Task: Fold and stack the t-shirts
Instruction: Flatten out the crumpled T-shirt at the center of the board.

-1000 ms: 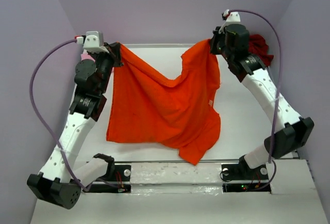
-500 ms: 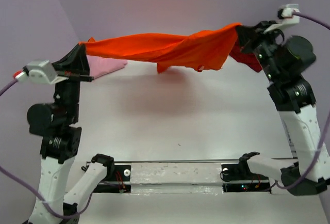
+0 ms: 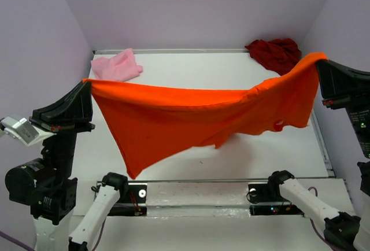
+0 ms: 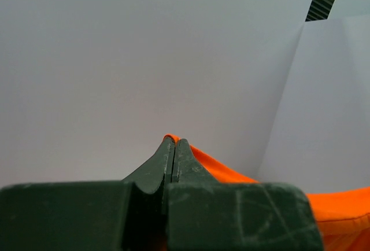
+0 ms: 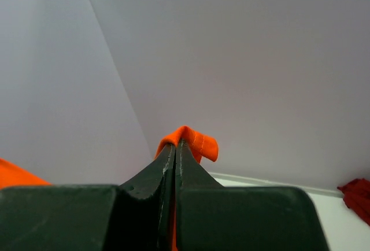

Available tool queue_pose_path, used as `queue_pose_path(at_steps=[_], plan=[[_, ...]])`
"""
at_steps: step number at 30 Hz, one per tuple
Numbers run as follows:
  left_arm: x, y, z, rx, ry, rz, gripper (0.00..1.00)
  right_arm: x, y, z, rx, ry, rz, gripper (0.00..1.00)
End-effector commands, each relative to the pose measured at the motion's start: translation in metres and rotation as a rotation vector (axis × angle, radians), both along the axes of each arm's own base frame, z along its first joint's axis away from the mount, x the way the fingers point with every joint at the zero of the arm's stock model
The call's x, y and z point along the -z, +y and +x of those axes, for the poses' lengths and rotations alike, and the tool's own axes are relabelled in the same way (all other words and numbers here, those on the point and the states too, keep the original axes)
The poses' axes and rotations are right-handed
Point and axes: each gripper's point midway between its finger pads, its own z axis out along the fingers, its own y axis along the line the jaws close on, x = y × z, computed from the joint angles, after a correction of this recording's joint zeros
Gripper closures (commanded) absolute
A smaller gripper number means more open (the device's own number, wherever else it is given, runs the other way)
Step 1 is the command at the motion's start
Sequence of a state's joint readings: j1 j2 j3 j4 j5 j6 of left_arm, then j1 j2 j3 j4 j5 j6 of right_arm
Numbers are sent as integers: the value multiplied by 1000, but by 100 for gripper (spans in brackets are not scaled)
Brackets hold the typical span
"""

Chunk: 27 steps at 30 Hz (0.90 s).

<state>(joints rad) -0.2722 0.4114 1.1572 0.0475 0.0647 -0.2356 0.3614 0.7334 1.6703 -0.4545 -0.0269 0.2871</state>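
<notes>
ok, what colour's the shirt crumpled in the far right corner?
Dark red t-shirt, clearest in the top external view.

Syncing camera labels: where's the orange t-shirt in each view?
Top external: orange t-shirt hangs across the middle, stretched between left gripper and right gripper.
Left wrist: corner pinched at the shut fingertips, centre, cloth running to the lower right.
Right wrist: fold pinched at the fingertips, centre; a scrap at lower left.
Shared landmark: dark red t-shirt, also at right wrist's lower right edge; not in left wrist.
</notes>
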Motion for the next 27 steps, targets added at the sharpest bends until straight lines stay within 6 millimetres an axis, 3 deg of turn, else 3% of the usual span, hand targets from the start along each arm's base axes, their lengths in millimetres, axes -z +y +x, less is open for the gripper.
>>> queue_pose_path(at_steps=[1,4,5,7,9,10,12,13,14,15,16,18,19,20,22,23,24,25,26,27], plan=[[-34,-5,-3,35,-44,-14,100,-23,9,13,-24,4,3,100],[-42,-12,26,20,-26,7,100,-40,16,43,5,15,-13,100],[-38,-14,49,-2,10,8,100,-35,24,73,22,56,-38,100],[-32,-18,84,-33,44,22,100,-43,21,95,88,59,-47,100],[-20,-15,116,-92,103,11,100,-36,24,128,140,96,-81,100],[-9,-19,142,-116,139,27,100,-19,28,164,186,159,-98,100],[16,-20,172,-153,198,38,100,6,34,203,236,225,-142,100],[29,-23,193,-173,213,63,100,49,40,242,275,316,-199,100],[51,-21,210,-204,262,69,100,58,42,261,294,302,-186,100],[64,-21,222,-220,287,81,100,80,48,277,293,336,-192,100],[94,-24,245,-239,333,109,100,138,53,307,304,437,-233,100],[127,-21,270,-277,391,142,100,181,57,337,312,488,-233,100],[155,-17,293,-307,435,165,100,224,64,360,317,549,-264,100],[182,-15,305,-323,483,184,100,257,64,374,322,596,-278,100],[219,-8,326,-353,534,198,100,304,71,394,322,669,-302,100],[255,-4,345,-370,596,219,100,327,73,402,326,702,-317,100],[274,2,354,-404,629,224,100,367,77,417,326,754,-339,100],[291,5,362,-421,660,230,100,387,79,422,327,783,-358,100],[323,11,374,-450,719,241,100,412,77,430,350,808,-372,100],[336,12,380,-456,739,243,100,424,73,434,357,819,-382,100]])
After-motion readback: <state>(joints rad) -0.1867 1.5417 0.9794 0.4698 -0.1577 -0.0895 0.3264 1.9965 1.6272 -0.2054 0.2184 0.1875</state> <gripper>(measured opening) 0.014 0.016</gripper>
